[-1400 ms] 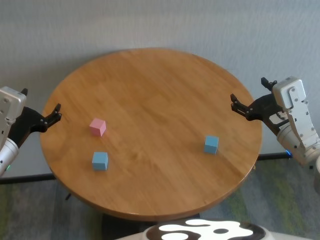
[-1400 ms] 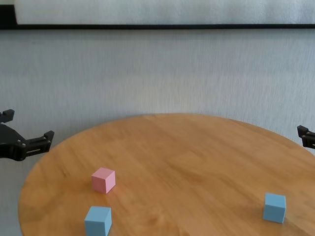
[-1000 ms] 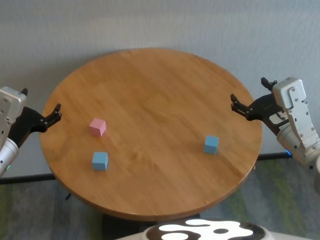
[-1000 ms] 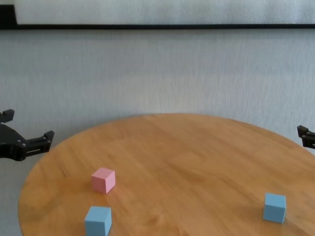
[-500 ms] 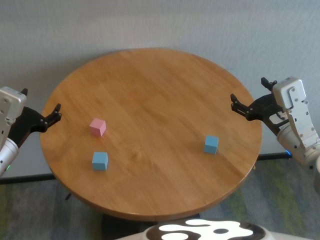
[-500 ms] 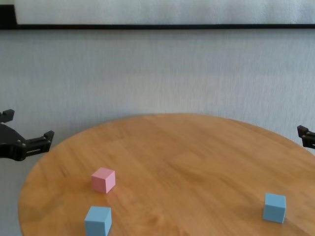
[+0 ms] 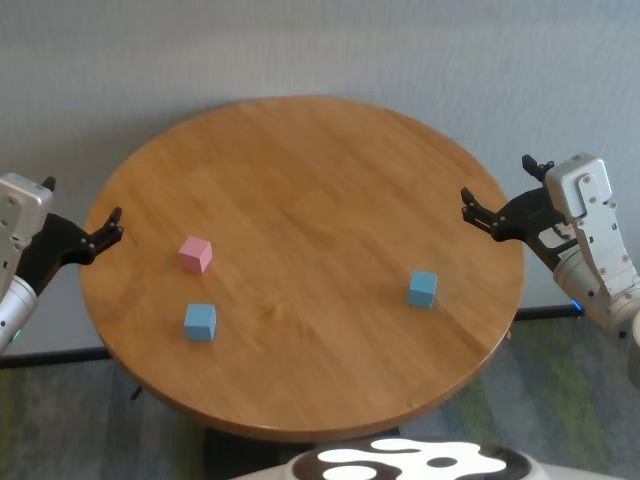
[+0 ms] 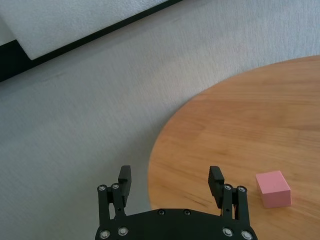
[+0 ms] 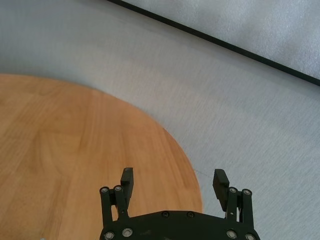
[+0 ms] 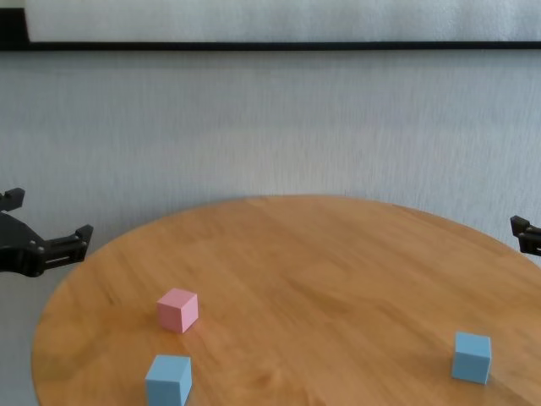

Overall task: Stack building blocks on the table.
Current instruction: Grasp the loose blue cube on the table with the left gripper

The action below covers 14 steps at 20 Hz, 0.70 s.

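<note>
I see the pink block [image 7: 195,254] left of centre on the table [image 7: 300,180], one blue block [image 7: 200,321] just below it, the other blue block [image 7: 422,289] lower right, none stacked. Left hand [image 7: 82,215] at left edge, right hand [image 7: 500,195] at right edge, both spread wide, empty

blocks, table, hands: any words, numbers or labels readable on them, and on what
None: no text, number, label or sign shows in any view.
Pink block: plain faces.
Left blue block and right blue block: plain faces.
Table: bare wood grain only.
Left hand and right hand: black, unmarked.
</note>
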Available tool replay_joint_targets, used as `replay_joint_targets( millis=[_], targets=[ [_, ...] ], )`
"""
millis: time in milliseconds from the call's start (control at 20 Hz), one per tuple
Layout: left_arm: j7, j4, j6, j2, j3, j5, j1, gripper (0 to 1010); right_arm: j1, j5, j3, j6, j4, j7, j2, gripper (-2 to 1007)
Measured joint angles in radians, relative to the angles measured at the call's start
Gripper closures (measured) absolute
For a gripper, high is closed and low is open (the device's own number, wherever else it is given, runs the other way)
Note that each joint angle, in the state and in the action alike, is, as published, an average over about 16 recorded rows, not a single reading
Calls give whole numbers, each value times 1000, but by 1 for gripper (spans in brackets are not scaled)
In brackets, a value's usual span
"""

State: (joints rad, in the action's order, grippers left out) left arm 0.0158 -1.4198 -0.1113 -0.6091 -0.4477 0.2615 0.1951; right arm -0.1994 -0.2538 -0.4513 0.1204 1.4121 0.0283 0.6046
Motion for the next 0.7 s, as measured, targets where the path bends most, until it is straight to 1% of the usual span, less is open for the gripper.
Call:
replay_joint_targets(
  millis=[200, 350, 500, 700],
  targets=[
    [-31, -26, 29, -18, 10, 23, -15, 10, 0, 0, 0, 0, 0, 0, 0, 0],
    [-70, -54, 60, -39, 20, 48, -31, 10, 0, 0, 0, 0, 0, 0, 0, 0],
    [-140, -88, 98, -65, 29, 88, -49, 10, 0, 0, 0, 0, 0, 0, 0, 0],
    [-268, -131, 149, -104, 36, 156, -70, 10, 0, 0, 0, 0, 0, 0, 0, 0]
  ],
)
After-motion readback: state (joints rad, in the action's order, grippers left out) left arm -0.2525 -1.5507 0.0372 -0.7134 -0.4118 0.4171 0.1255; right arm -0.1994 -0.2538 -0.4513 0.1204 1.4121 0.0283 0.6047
